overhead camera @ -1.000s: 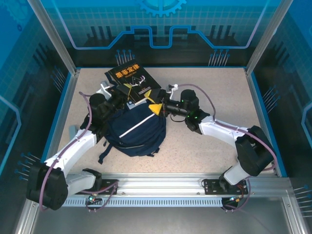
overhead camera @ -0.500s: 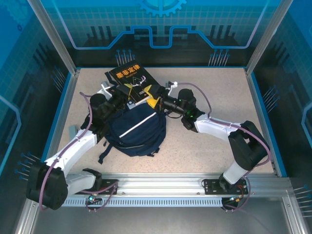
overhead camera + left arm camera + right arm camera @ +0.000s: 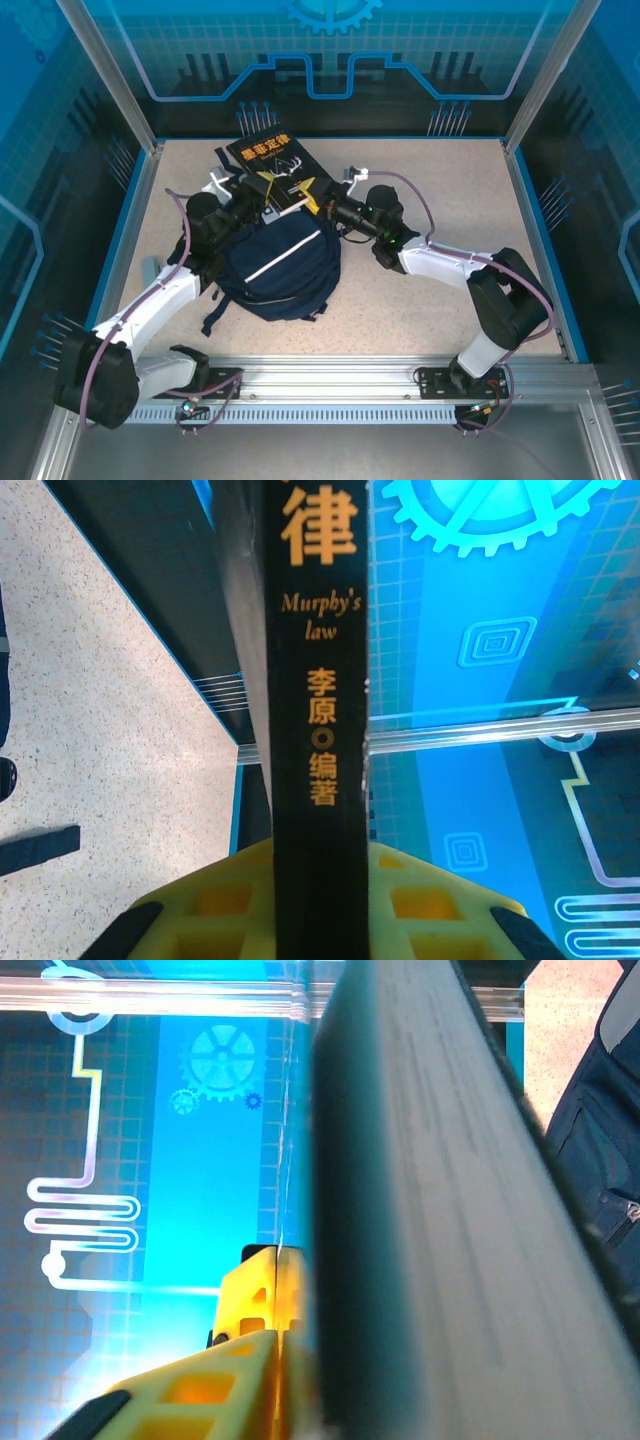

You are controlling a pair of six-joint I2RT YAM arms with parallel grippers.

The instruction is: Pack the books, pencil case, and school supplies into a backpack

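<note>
Your left gripper (image 3: 262, 188) clamps the black book (image 3: 270, 158) by its spine; whether the right gripper (image 3: 318, 204) grips is unclear. The backpack (image 3: 280, 265) sits just below both in frame.

The book (image 3: 268, 160) sits just behind the backpack (image 3: 280, 268), which lies on the table (image 3: 440, 190). My left fingers (image 3: 215, 900) straddle its left edge; my right fingers (image 3: 190, 1390) touch its right edge.

Your top cam's looking down from above/behind the arm bases (image 3: 185, 366) over the whole speckled beige tabletop (image 3: 445, 185). Both wrist cams are sitting v. close on the thin black yellow-lettered book (image 3: 268, 162), L facing its spine (image 3: 318, 730), R its page edge (image 3: 445, 1220).
</note>
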